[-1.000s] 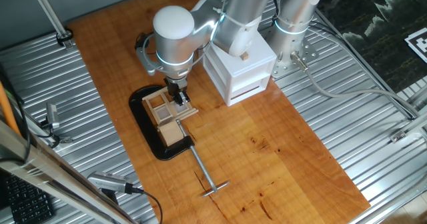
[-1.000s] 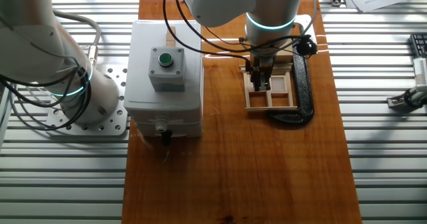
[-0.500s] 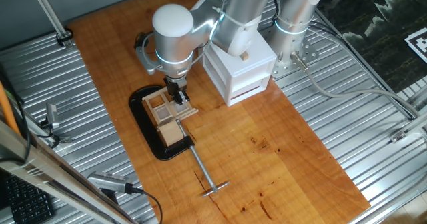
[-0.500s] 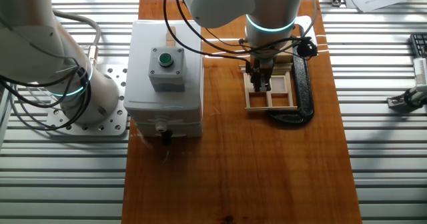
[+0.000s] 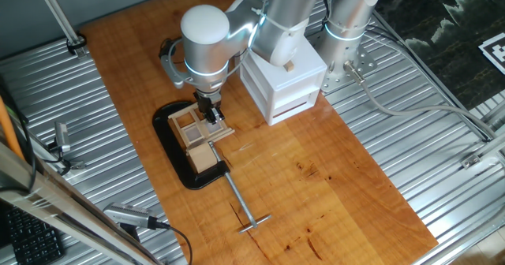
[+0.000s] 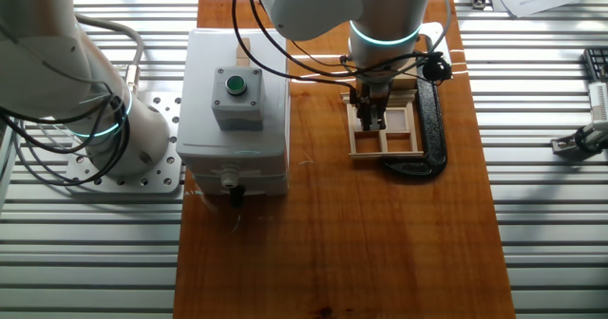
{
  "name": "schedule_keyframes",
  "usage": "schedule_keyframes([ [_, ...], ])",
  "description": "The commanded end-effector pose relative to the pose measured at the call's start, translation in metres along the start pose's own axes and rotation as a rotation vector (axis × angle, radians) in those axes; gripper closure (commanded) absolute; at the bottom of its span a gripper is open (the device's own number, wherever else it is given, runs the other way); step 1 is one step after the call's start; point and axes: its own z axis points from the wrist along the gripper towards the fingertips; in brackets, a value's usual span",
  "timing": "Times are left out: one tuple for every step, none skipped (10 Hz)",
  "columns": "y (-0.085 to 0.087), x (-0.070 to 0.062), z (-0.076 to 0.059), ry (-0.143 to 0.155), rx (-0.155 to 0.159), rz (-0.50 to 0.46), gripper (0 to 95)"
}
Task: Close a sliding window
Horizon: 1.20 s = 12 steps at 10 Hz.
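The sliding window (image 5: 192,131) is a small light-wood frame with a pane grid, lying within a black C-clamp on the wooden table. It also shows in the other fixed view (image 6: 389,134). My gripper (image 5: 210,113) points straight down at the window's far part, its dark fingers (image 6: 370,113) close together and reaching down into the pane grid. The fingertips are partly hidden by the frame, so I cannot tell whether they press on a bar.
A white box (image 6: 233,110) with a green button (image 6: 235,84) stands beside the window. A metal T-handle rod (image 5: 241,205) sticks out from the clamp toward the table's near edge. A second arm's base (image 6: 104,139) sits on the slatted metal surface.
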Motion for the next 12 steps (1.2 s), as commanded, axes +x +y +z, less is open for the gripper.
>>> schedule_keyframes([
  [-0.002, 0.0, 0.005, 0.001, -0.001, -0.004, 95.0],
  [-0.004, 0.0, 0.005, 0.002, -0.002, -0.007, 95.0],
  [-0.006, 0.0, 0.006, 0.001, -0.002, -0.009, 95.0],
  [-0.006, 0.0, 0.007, 0.001, -0.003, -0.01, 95.0],
  [-0.007, 0.0, 0.007, 0.0, -0.002, -0.011, 95.0],
  [-0.007, -0.001, 0.008, 0.0, -0.002, -0.012, 95.0],
  [-0.008, -0.001, 0.009, 0.0, 0.0, -0.016, 95.0],
  [-0.009, 0.0, 0.009, 0.0, -0.001, -0.017, 95.0],
  [-0.01, 0.0, 0.01, 0.0, -0.001, -0.018, 95.0],
  [-0.011, 0.0, 0.011, -0.001, -0.001, -0.019, 95.0],
  [-0.012, 0.0, 0.011, -0.002, -0.001, -0.021, 95.0],
  [-0.013, 0.0, 0.012, -0.003, -0.002, -0.023, 95.0],
])
